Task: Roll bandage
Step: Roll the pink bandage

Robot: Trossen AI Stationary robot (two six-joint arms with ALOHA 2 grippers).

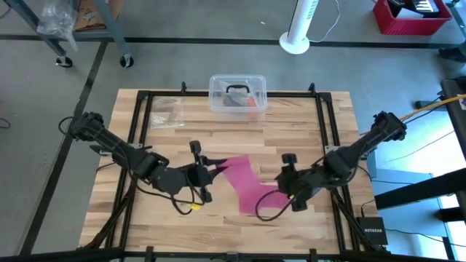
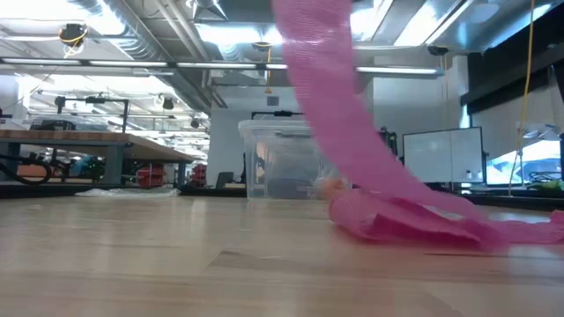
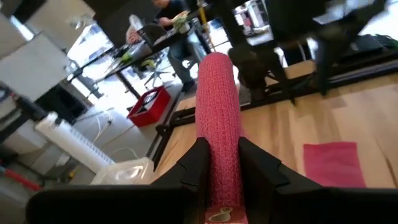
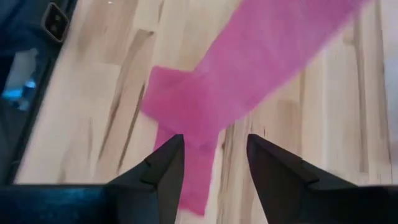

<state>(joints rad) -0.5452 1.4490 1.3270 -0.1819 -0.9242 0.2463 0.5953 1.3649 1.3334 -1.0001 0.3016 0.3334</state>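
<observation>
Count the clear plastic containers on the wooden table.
2. A clear plastic box with a black handle stands at the far edge, middle. A small clear plastic bag lies flat to its left, apart from it. None other shows; the arms could hide something small.

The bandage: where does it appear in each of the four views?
High view: bandage at table centre, between the arms.
Low view: hanging from above onto the wood.
Left wrist view: between the left tool fingers.
Right wrist view: lower end on wood, the rest rising to the upper right.
Shared landmark: clear box.
</observation>
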